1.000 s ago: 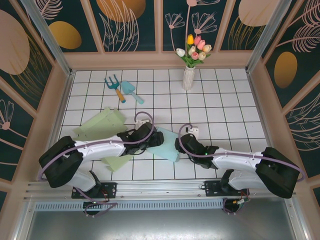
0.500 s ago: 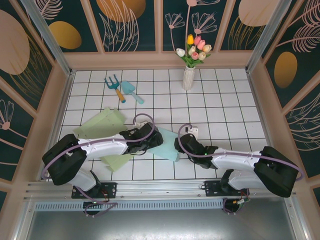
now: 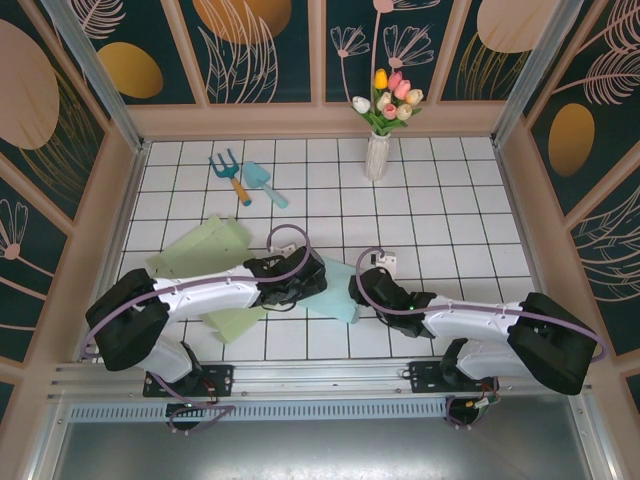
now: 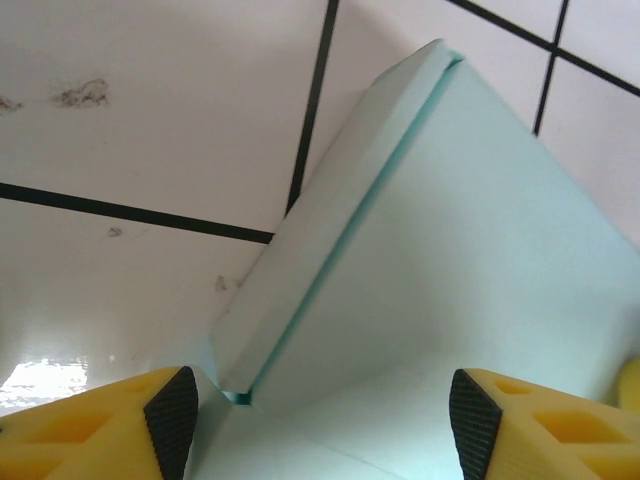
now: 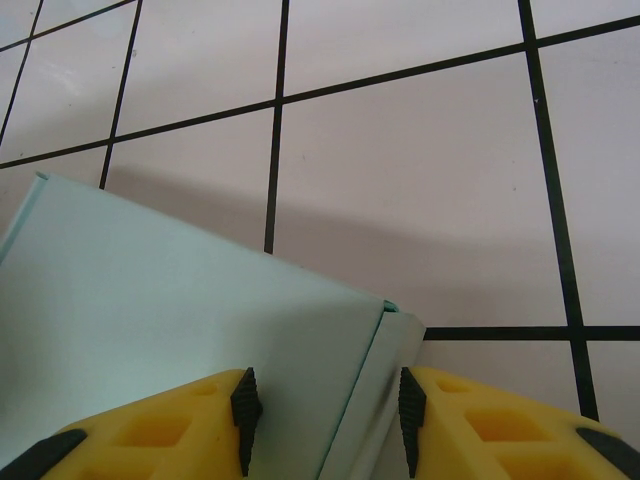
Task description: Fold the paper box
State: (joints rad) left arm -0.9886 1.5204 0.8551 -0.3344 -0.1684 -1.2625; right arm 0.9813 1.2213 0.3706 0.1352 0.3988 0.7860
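On the tiled table (image 3: pixel 450 200) the flat pale-teal box (image 3: pixel 338 290) lies near the middle, between both arms. The left gripper (image 4: pixel 318 405), spread wide, straddles its raised side flap (image 4: pixel 330 240), whose crease slants away rightward. The right gripper (image 5: pixel 322 410), half spread and pinching nothing, straddles the opposite corner.

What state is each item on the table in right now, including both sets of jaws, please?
Blue paper box: lying flat, edge flap folded over.
Green paper sheets: lying flat.
Left jaws: open, astride the box.
Right jaws: open, astride the box's edge flap.
Vase of tulips: upright.
Garden fork and trowel: lying flat.
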